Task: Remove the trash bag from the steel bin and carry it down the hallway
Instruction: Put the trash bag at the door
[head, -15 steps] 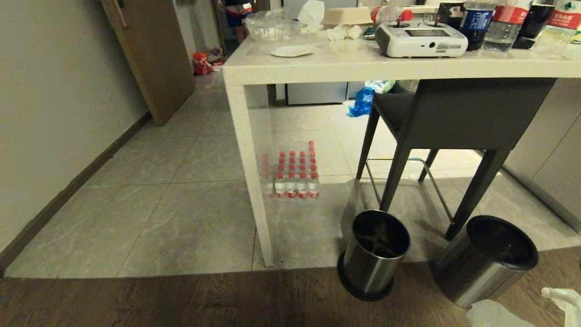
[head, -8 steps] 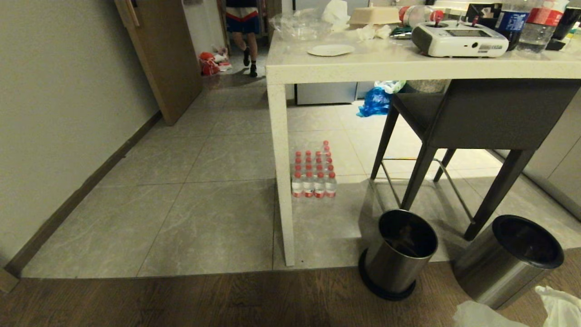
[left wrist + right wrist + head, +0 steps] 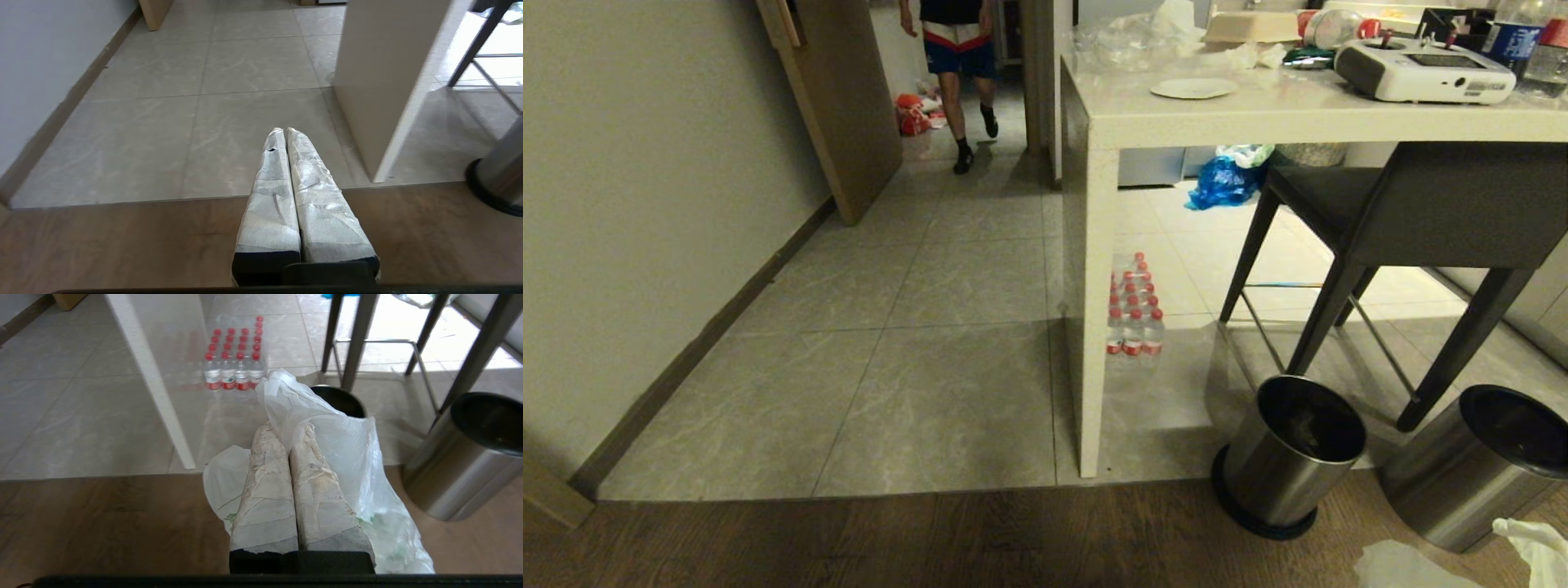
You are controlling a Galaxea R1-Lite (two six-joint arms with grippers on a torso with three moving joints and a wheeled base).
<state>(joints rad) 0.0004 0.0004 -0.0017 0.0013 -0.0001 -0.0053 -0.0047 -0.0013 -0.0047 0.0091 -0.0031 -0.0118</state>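
Observation:
The trash bag [image 3: 355, 457], thin white plastic with green print, hangs crumpled around my right gripper [image 3: 285, 428], which is shut on a fold of it. In the head view only bits of the bag [image 3: 1535, 547] show at the lower right corner. The steel bin [image 3: 1494, 457] with a black rim stands beside it on the wood floor, dark inside; it is also in the right wrist view [image 3: 470, 457]. My left gripper [image 3: 284, 130] is shut and empty, held low over the floor. The hallway [image 3: 947, 269] of grey tiles runs ahead on the left.
A second steel bin [image 3: 1290, 457] stands by the white table's leg [image 3: 1086, 327]. A dark stool [image 3: 1421, 196], a pack of water bottles [image 3: 1134, 314] and a blue bag [image 3: 1225, 181] are under the table. A person [image 3: 956, 49] walks at the hallway's far end beside a brown door [image 3: 841, 98].
The whole view has swung left, so the table and bins sit further right and more hallway shows. The person has come closer through the doorway. The bag stays in my right gripper.

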